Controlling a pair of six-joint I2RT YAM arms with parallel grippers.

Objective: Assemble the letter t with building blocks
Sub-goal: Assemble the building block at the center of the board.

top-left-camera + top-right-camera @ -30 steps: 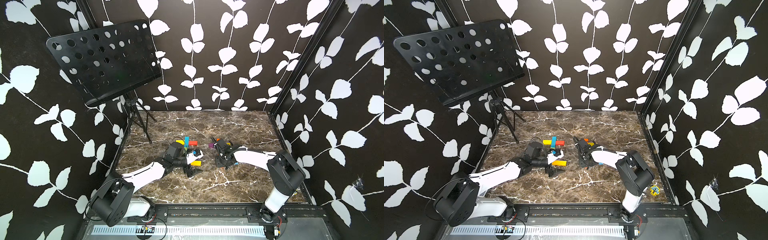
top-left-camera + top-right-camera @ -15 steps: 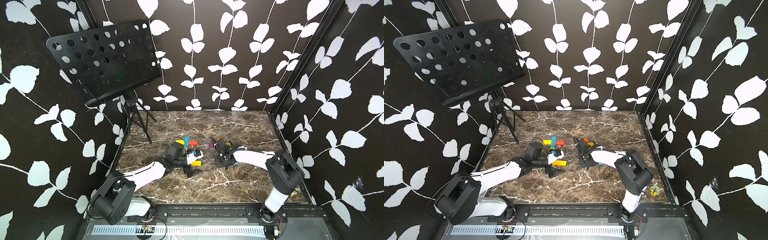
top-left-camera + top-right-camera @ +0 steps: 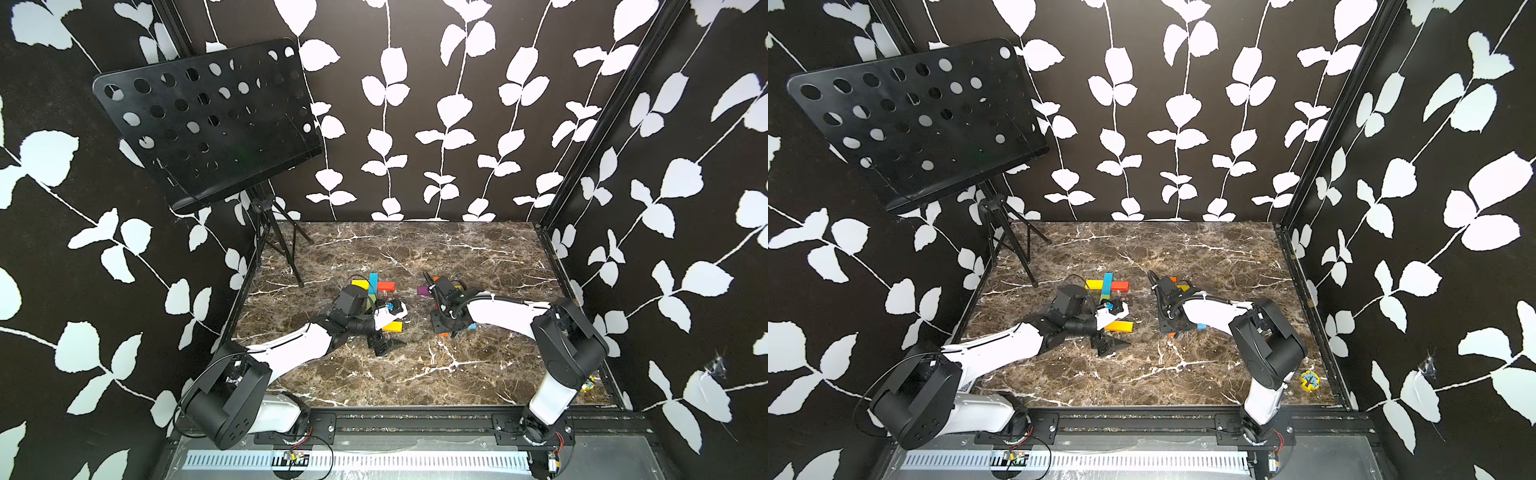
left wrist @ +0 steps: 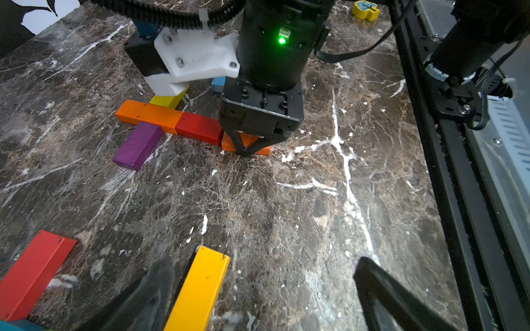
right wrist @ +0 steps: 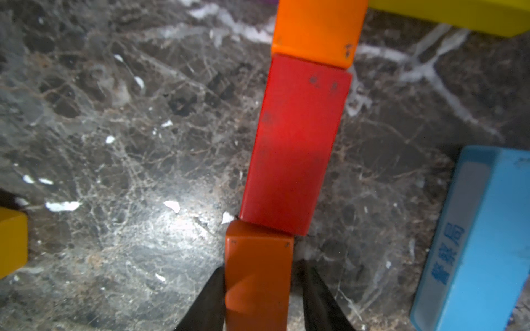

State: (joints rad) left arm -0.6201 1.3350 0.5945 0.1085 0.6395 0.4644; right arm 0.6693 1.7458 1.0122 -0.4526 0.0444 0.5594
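Note:
My right gripper [image 5: 259, 270] stands open a little astride a short orange block [image 5: 258, 286] that lies on the marble. One finger touches it and a narrow gap shows at the other. This block ends a row with a red block [image 5: 295, 143] and a longer orange block [image 4: 149, 114]. A purple block [image 4: 137, 144] and a yellow block [image 4: 167, 100] flank that row, and a blue block [image 5: 473, 243] lies beside it. My left gripper [image 4: 266, 292] is wide open over a yellow block [image 4: 198, 289], the foot of a letter t [image 3: 372, 284] with a yellow, blue and red cross.
A black perforated music stand [image 3: 208, 120] on a tripod [image 3: 282, 249] occupies the back left corner. A small yellow toy piece [image 3: 1309, 380] lies near the right arm's base. A black rail [image 3: 415, 419] borders the marble at the front, and patterned walls close in the sides.
The right gripper's jaws have eased apart a little around the short orange block. Both arms stay where they were.

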